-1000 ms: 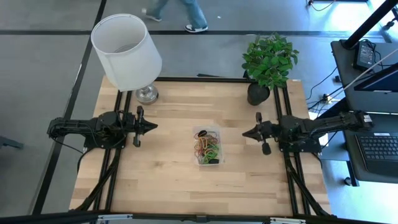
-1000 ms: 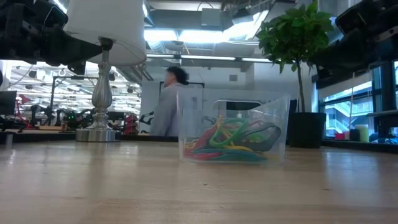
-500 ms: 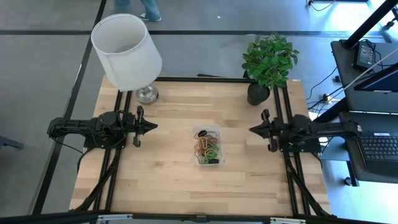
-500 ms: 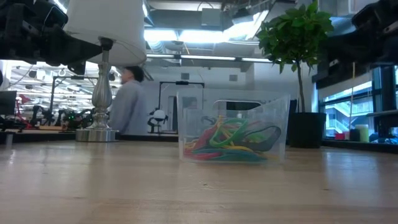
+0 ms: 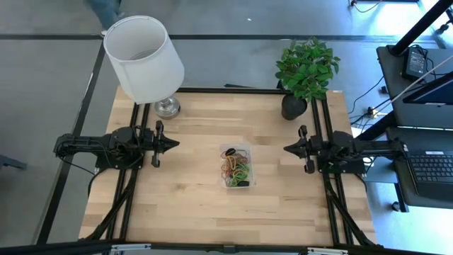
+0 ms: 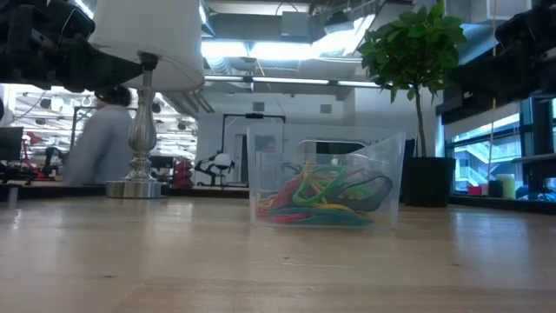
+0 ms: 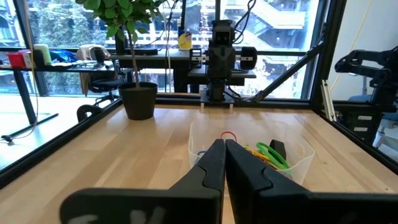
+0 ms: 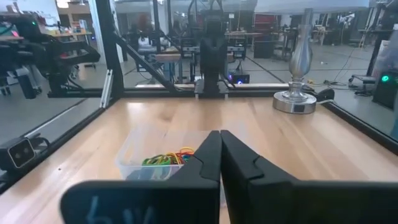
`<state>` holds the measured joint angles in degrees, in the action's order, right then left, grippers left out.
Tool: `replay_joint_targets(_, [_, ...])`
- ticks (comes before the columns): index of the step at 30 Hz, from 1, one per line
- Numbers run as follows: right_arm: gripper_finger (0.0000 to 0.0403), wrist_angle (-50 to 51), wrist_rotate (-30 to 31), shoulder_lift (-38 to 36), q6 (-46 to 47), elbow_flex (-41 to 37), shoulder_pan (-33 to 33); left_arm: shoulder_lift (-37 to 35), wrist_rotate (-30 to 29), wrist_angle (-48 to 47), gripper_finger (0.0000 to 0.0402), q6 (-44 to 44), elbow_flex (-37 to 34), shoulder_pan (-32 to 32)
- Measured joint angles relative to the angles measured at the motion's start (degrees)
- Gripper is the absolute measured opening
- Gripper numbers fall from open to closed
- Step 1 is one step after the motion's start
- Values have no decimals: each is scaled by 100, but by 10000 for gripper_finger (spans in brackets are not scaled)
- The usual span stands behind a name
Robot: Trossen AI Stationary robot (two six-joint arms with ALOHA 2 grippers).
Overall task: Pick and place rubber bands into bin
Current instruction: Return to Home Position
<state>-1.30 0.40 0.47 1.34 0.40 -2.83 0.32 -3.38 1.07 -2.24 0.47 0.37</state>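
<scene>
Bin (image 5: 236, 146) set at middle of table (image 5: 184, 205), bands (image 5: 236, 168) piled inside, left gripper (image 5: 175, 144) parked over left side, drawn together, right gripper (image 5: 286, 149) parked over right side, drawn together, both well apart from bin.

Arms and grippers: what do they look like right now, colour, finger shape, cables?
Both arms are black, built of chunky jointed segments. The left gripper and right gripper each carry two matte black, angular fingers that taper to a narrow tip. A thin black cable runs behind the left arm.
</scene>
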Motion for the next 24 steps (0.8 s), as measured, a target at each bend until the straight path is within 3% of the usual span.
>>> replay_joint_targets(8, [20,-7,-7,29,-20,0,2,0,0,1,6,0,0,1])
replay_joint_targets(24, [12,-8,-7,29,-17,0,2,0,0,1,8,0,0,1])
